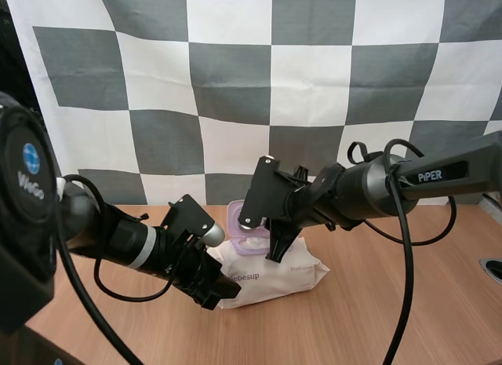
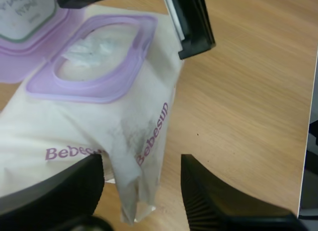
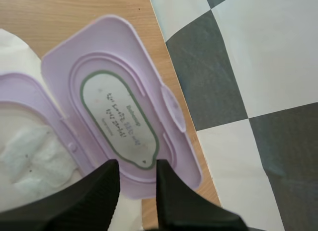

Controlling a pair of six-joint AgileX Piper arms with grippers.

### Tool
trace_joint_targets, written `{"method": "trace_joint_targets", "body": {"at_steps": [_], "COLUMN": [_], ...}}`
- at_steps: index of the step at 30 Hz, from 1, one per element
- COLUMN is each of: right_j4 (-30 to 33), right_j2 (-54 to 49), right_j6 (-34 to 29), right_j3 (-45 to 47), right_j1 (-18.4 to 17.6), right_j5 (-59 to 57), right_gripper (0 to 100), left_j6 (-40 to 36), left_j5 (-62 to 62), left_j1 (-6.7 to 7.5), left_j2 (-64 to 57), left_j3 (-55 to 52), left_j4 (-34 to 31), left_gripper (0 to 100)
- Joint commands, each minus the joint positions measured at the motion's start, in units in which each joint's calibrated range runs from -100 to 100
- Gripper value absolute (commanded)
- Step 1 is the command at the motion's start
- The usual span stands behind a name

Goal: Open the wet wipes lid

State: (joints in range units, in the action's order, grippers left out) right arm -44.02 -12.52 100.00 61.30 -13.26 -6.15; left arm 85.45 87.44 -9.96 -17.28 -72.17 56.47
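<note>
**Soft film, smooth plastic, matt wood**

The table (image 2: 248, 92) is light wood, matt, with fine grain. The wet wipes pack (image 2: 74, 126) is soft white film, creased and faintly glossy. Its lid (image 3: 124, 57) is smooth lilac plastic; the wipe (image 2: 89, 49) looks like fibrous cloth. The left end effector (image 2: 144, 191) has matt black fingers (image 2: 213, 206), ribbed inside.

Wet wipes pack (image 2: 74, 126) white with purple lettering — lid (image 3: 64, 67) lilac, green-ringed label (image 3: 119, 119); table (image 2: 248, 92) tan woodgrain.

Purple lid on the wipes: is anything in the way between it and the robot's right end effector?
No, nothing visible is in the way. The right end effector hovers right at the edge of the purple lid, which is already flipped open off the wet wipes pack.
</note>
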Motion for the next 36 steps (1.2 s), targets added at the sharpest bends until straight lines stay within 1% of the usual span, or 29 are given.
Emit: {"method": "trace_joint_targets", "body": {"at_steps": [1, 3, 4, 6, 9, 11, 15, 17, 20, 21, 23, 24, 25, 26, 27, 28, 29, 30, 31, 32, 34, 35, 36], "right_j4": [0.1, -0.5, -1.3, -3.0, -3.3, -3.2, -3.3, -4.9, -10.6, -12.9, -15.7, -16.5, -17.3, -18.4, -19.9, -22.7, -25.4, -27.3, -29.4, -30.3, -33.0, -35.9, -37.8], "right_j2": [0.2, 1.4, 2.4, 4.3, 6.7, 7.6, 7.8, 7.8, 7.0, 6.0, 2.5, 0.0, -3.0, -6.3, -9.1, -12.6, -16.3, -19.3, -23.1, -25.3, -31.3, -36.8, -39.1], "right_j6": [0.0, 0.0, 0.0, 0.0, 0.0, 0.0, 0.0, 0.0, 0.0, 0.0, 0.0, 0.0, 0.0, 0.0, 0.0, 0.0, 0.0, 0.0, 0.0, 0.0, 0.0, 0.0, 0.0], "right_j3": [-0.6, -1.8, -2.7, -4.4, -4.8, -4.8, -4.8, -4.8, -4.8, -4.8, -4.8, -4.6, -4.6, -4.6, -4.6, -4.6, -4.6, -4.6, -4.6, -4.6, -4.6, -4.6, -4.6], "right_j1": [-0.8, -1.1, -1.2, -1.2, -1.2, -1.2, -1.2, -1.2, -1.2, -1.2, -1.2, -1.2, -1.2, -1.2, -1.2, -1.2, -1.2, -1.2, -1.2, -1.2, -1.2, -1.2, -1.2], "right_j5": [2.6, 2.6, 2.6, 2.6, 2.8, 3.6, 9.5, 11.6, 16.7, 19.1, 22.6, 23.3, 23.9, 24.3, 24.9, 26.7, 28.7, 31.5, 35.2, 36.6, 43.1, 54.5, 61.1], "right_gripper": [16, 6, 5, 5, 5, 5, 5, 5, 5, 8, 22, 33, 48, 60, 75, 88, 95, 98, 98, 98, 98, 98, 98], "left_j6": [-1.0, -2.0, -2.2, -2.7, -3.9, -4.6, -6.1, -7.2, -10.2, -12.0, -14.9, -15.5, -16.3, -17.0, -17.5, -17.9, -18.0, -18.0, -18.0, -18.0, -18.0, -18.0, -18.0], "left_j5": [-0.1, -0.1, -0.1, -0.1, -1.8, -5.7, -14.3, -18.1, -26.1, -29.3, -37.1, -39.7, -42.3, -44.4, -45.5, -46.5, -47.4, -48.5, -50.9, -53.0, -59.1, -61.9, -64.9], "left_j1": [-0.01, -0.01, -0.01, -0.01, -0.01, -0.01, -0.01, -0.01, -0.01, -0.01, -0.01, -0.01, -0.01, -0.01, -0.01, -0.01, -0.01, -0.01, -0.01, -0.01, -0.01, -0.01, -0.01], "left_j2": [-2.3, -4.1, -5.2, -7.5, -11.7, -14.7, -21.4, -24.9, -29.2, -30.4, -33.4, -34.6, -36.0, -37.5, -39.0, -40.5, -41.9, -43.1, -44.5, -46.0, -49.0, -50.8, -52.2], "left_j3": [0.0, 0.0, 0.0, 0.0, 0.0, 0.0, 0.0, 0.0, 0.0, 0.0, 0.0, 0.0, 0.0, 0.0, 0.2, 0.3, 0.6, 0.7, 1.0, 1.1, 1.7, 2.4, 2.9], "left_j4": [-0.8, -1.6, -1.9, -2.7, -3.1, -3.4, -3.9, -3.9, -3.6, -3.6, -3.6, -3.3, -2.7, -1.6, -0.1, 2.0, 5.5, 7.8, 13.1, 18.1, 25.7, 28.7, 29.4], "left_gripper": [79, 79, 79, 79, 79, 79, 79, 79, 79, 79, 79, 79, 79, 79, 79, 79, 79, 79, 79, 79, 79, 79, 79]}}
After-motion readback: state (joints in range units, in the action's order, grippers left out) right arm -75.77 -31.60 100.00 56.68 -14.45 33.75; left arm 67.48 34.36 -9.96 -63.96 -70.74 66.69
